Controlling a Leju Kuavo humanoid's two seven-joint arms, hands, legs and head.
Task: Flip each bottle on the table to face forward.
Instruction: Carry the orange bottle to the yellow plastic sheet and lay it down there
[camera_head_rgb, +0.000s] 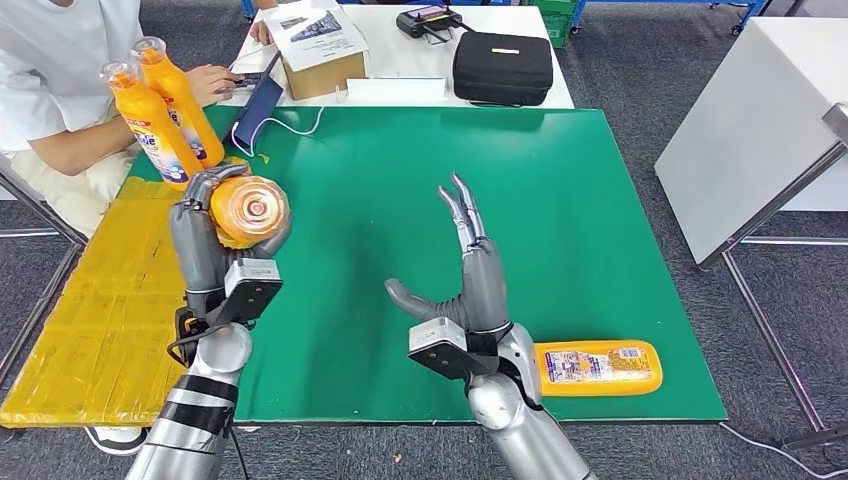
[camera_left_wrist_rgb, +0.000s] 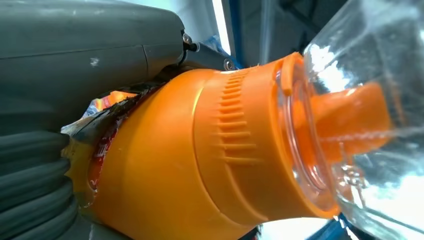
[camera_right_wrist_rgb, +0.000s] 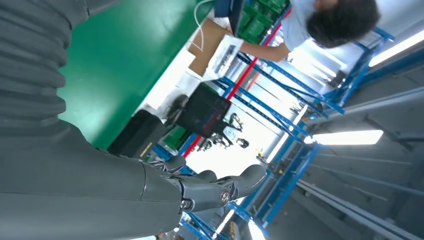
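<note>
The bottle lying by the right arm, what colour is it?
Orange, with a pale printed label; the lying bottle shows best in the head view.

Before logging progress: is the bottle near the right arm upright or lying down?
Lying down: the bottle rests flat on the green table, label up.

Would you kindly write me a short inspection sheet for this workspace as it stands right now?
Surface: green mat; yellow pad at its left.
Job's things: two upright bottles at far left; lying bottle at near edge; held bottle.
Clutter: cardboard box, black case, tablet.
Robot hands: left robot hand grips held bottle; right robot hand open, raised.
Cables: white cable.
Surroundings: seated person, white table.
</note>
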